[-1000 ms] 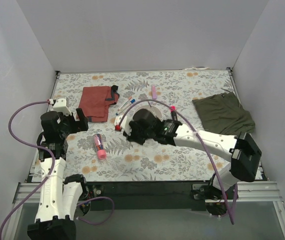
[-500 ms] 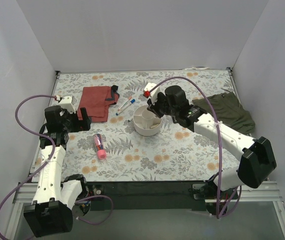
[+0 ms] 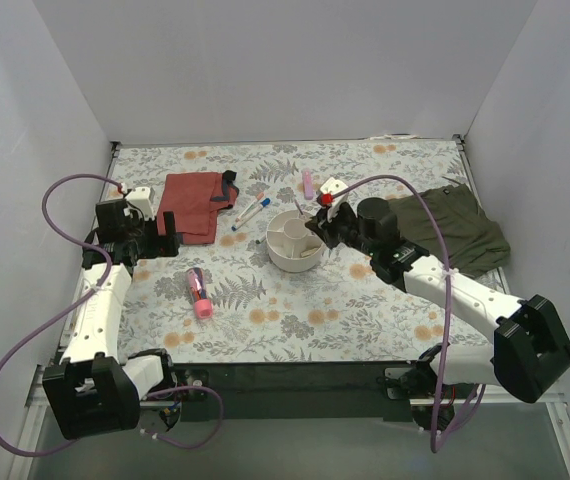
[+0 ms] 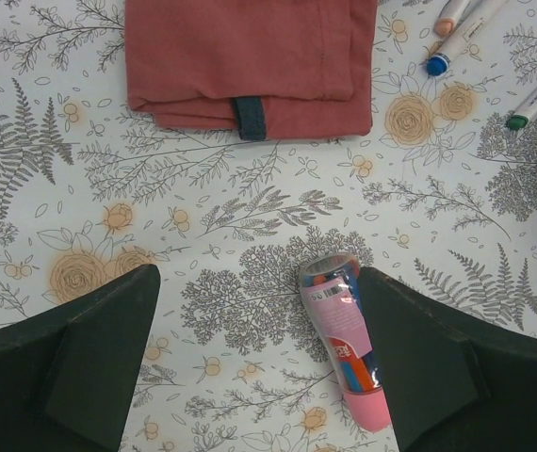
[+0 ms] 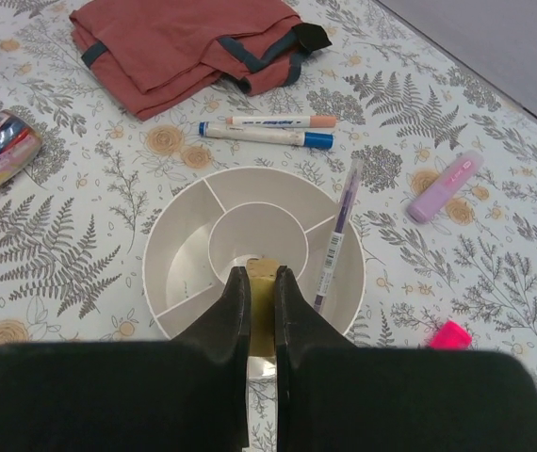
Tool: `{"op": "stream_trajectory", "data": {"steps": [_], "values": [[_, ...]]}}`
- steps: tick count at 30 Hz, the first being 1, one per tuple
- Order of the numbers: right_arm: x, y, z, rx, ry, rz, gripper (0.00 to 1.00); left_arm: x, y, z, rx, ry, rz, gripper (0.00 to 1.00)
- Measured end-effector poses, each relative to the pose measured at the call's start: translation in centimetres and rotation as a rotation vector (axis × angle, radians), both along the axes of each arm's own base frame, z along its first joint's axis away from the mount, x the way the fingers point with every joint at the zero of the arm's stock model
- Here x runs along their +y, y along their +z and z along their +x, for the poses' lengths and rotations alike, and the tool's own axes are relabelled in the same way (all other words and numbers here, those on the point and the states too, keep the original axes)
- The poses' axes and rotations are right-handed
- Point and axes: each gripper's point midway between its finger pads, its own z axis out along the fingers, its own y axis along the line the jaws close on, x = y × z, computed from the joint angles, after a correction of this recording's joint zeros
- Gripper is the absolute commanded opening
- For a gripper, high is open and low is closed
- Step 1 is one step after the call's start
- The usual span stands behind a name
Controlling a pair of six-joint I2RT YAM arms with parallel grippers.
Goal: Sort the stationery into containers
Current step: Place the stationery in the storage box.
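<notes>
The round white organiser stands mid-table, also in the right wrist view. A thin purple-silver pen leans in one of its outer compartments. My right gripper is shut and empty and hovers over the organiser's near rim. My left gripper is open and low over the table. A clear tube of pens with a pink cap lies just inside its right finger, and shows from above. Blue- and orange-capped pens and a pink marker lie beyond the organiser.
A folded rust-red cloth lies at the back left, close to the left gripper. An olive-green cloth lies at the right. A bright pink cap lies right of the organiser. White walls enclose the table.
My right arm rose a little from the left of the organiser, swung right and back, and now hangs over its right side. My left arm came down a little.
</notes>
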Motion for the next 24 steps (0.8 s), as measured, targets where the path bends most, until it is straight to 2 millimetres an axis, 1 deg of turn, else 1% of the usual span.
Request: {"op": "stream_trajectory", "data": {"steps": [3,10,18,21,24], "values": [[-0.5,-0.8,0.2,0.024,-0.022,0.02,0.01,0.3,-0.1,0.3,0.012,0.002,0.016,0.86],[-0.5,-1.6,0.2,0.04,-0.033,0.057,0.01,0.9,-0.6,0.8,0.033,0.003,0.04,0.86],[-0.4,-4.6,0.5,0.094,-0.039,0.043,0.01,1.2,-1.2,0.7,0.068,0.0,0.056,0.86],[-0.6,-5.3,0.5,0.109,-0.041,0.039,0.01,1.3,-1.3,0.8,0.074,-0.003,0.058,0.86],[-0.4,-5.5,0.6,0.111,-0.039,0.044,0.01,1.3,-1.4,1.0,0.08,-0.004,0.06,0.86]]}}
